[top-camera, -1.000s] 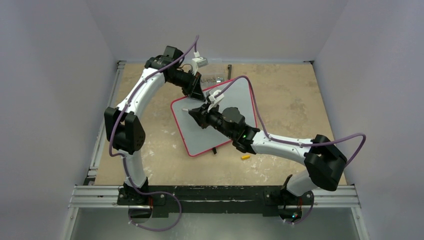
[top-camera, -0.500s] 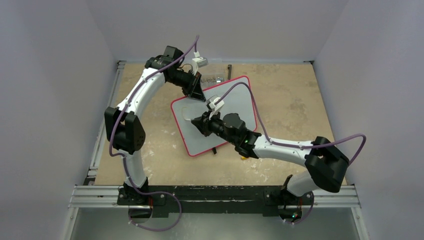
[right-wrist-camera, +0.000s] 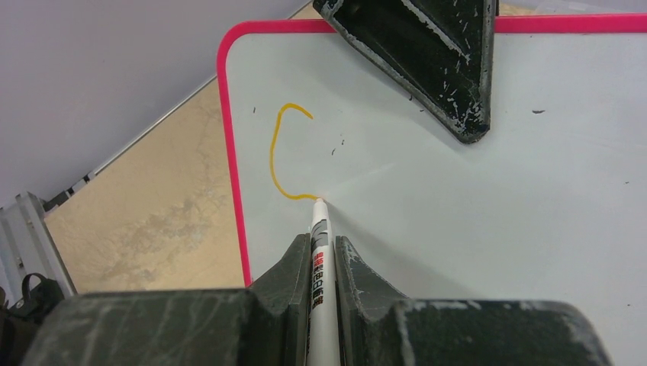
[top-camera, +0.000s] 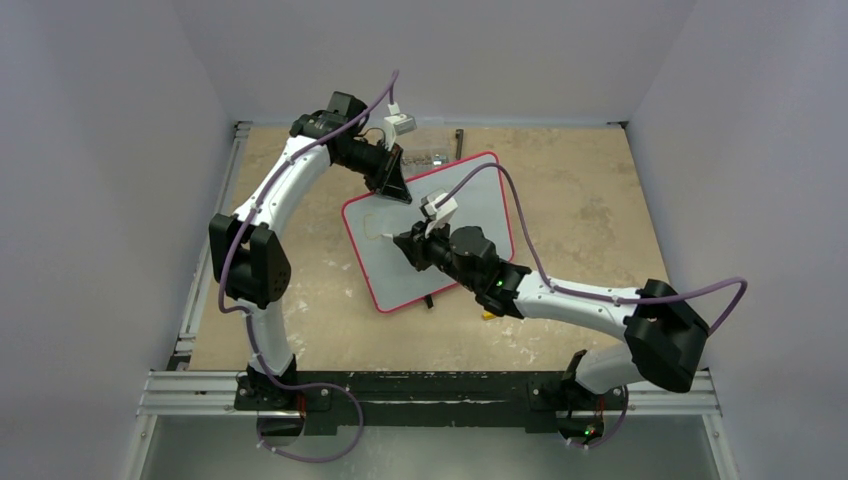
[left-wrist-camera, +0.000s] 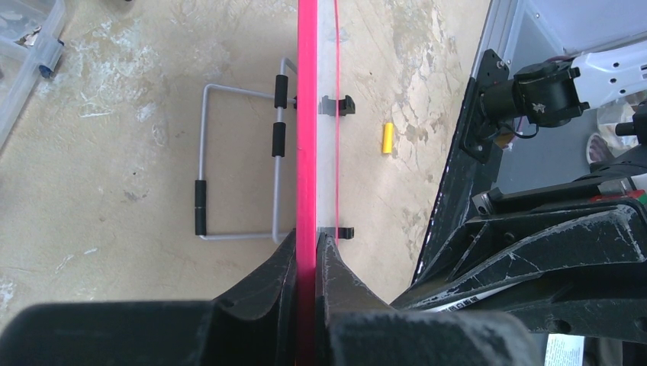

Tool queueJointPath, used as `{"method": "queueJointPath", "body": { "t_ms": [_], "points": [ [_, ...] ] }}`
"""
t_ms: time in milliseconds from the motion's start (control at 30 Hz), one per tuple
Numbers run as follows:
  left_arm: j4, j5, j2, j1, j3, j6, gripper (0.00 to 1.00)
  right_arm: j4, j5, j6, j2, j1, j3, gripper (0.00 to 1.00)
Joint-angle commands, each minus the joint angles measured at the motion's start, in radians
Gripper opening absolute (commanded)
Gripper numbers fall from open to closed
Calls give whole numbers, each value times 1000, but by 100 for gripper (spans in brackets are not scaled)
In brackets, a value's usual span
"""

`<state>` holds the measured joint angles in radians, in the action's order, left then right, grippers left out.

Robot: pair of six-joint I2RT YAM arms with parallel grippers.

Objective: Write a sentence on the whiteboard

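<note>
Right claw (right-wrist-camera: 320,244) clamped on the marker (right-wrist-camera: 318,223), tip at the first orange stroke (right-wrist-camera: 275,156); left claw (left-wrist-camera: 307,248) pinching the whiteboard (left-wrist-camera: 307,114) rim, where slippage would likely skew lettering.

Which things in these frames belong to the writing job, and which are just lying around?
In use:
- whiteboard, rim clamped in the left gripper jaws
- white marker in the right gripper jaws, tip on the board
- orange-yellow stroke at that tip

Lying about:
- yellow cap on the table
- wire frame with black sleeves
- clear plastic box
</note>
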<state>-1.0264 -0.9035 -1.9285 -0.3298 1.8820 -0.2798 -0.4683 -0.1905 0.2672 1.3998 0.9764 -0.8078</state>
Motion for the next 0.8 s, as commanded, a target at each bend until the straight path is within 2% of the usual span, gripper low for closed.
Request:
{"method": "queueJointPath", "body": {
  "t_ms": [0, 300, 600, 767],
  "points": [
    [7, 108, -13, -33, 6, -118, 0, 14, 3, -41, -24, -5, -32, 0],
    [0, 95, -1, -35, 12, -118, 0, -122, 88, 8, -82, -5, 23, 0],
    [0, 93, 12, -35, 12, -119, 0, -114, -80, 34, -86, -5, 7, 0],
    [-1, 88, 10, -35, 16, -119, 0, -103, -117, 44, -61, -5, -4, 0]
  ]
}}
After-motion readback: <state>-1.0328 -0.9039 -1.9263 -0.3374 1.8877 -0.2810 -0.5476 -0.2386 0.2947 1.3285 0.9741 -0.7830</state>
